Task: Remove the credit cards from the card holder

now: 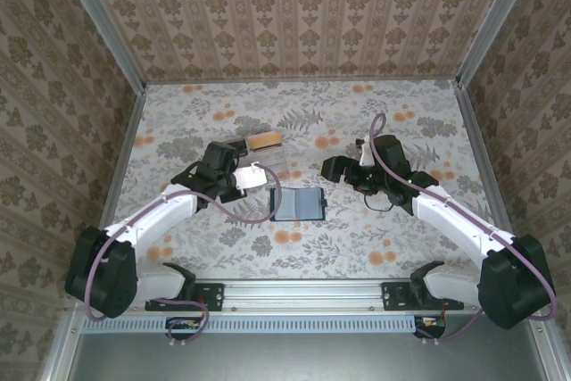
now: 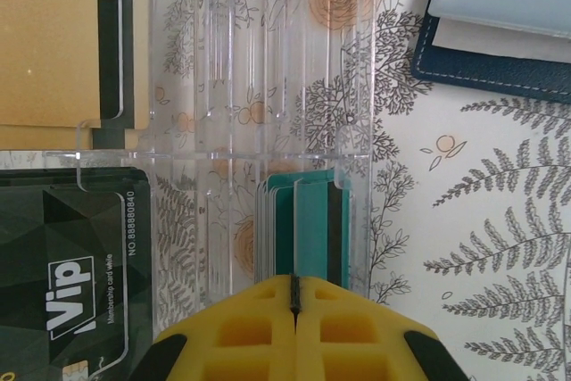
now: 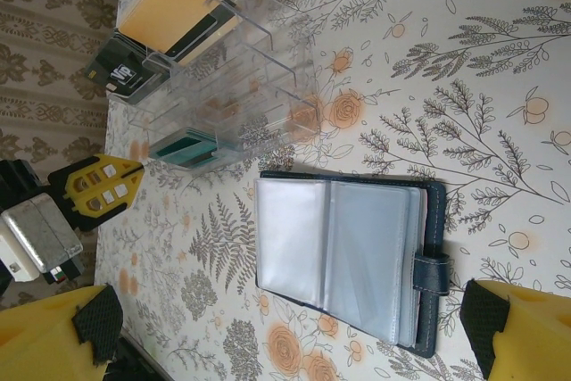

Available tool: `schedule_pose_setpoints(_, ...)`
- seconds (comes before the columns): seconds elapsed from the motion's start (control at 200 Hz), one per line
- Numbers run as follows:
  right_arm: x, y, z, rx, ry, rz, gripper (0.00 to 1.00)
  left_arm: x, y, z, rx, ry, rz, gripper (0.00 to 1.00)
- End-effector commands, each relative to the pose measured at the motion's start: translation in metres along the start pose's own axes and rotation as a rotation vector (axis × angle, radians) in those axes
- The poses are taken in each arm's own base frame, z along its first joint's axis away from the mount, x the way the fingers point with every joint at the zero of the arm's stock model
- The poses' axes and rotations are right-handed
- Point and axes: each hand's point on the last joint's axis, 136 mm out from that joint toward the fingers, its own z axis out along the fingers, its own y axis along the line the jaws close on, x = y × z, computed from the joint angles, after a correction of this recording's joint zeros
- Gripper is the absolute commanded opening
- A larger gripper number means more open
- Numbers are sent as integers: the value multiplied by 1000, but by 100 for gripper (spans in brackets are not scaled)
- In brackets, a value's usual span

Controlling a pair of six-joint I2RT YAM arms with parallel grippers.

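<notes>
Flowered paper covers the desk (image 1: 375,238), and near its middle the card holder (image 1: 297,205) lies open and flat, its strap hanging off one edge. The credit cards (image 2: 53,274) are outside it. The black one and the tan-orange one lie in adjoining compartments of the clear tray (image 2: 259,86), just beyond the holder. The sleeves look empty to me, though glare on the plastic could be hiding a card behind a leaf.

What worries me is my left hand (image 2: 294,296). Its fingers are pressed together with nothing between them, right at the tray's edge, in front of the slot that holds the teal block (image 2: 308,229). I cannot tell whether they touch the wall. A push forward from there would shove the light tray along the slick paper or tip the cards out.

If I go in to check the sleeves, a careless dip could catch the loose strap and drag or fold the holder shut.

My right hand (image 1: 342,169) hangs just past the holder's back right corner with its fingers spread as far as they go, holding and touching nothing.
</notes>
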Motion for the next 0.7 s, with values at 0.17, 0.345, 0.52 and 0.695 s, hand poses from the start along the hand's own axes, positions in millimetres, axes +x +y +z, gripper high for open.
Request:
schedule_pose_setpoints(0.17, -10, 6, -5, 0, -29, -15, 100, 7, -3, 11, 1, 10, 16, 0)
schedule_pose_setpoints(0.345, -8, 5, -5, -8, -28, -5, 100, 10, -4, 18, -5, 22, 11, 0)
schedule_pose_setpoints(0.52, -6, 4, -7, -10, -30, -4, 100, 14, -4, 23, -9, 36, 11, 0)
schedule_pose_setpoints(0.695, -4, 3, -6, -13, -27, 2, 100, 14, -4, 25, -3, 42, 4, 3)
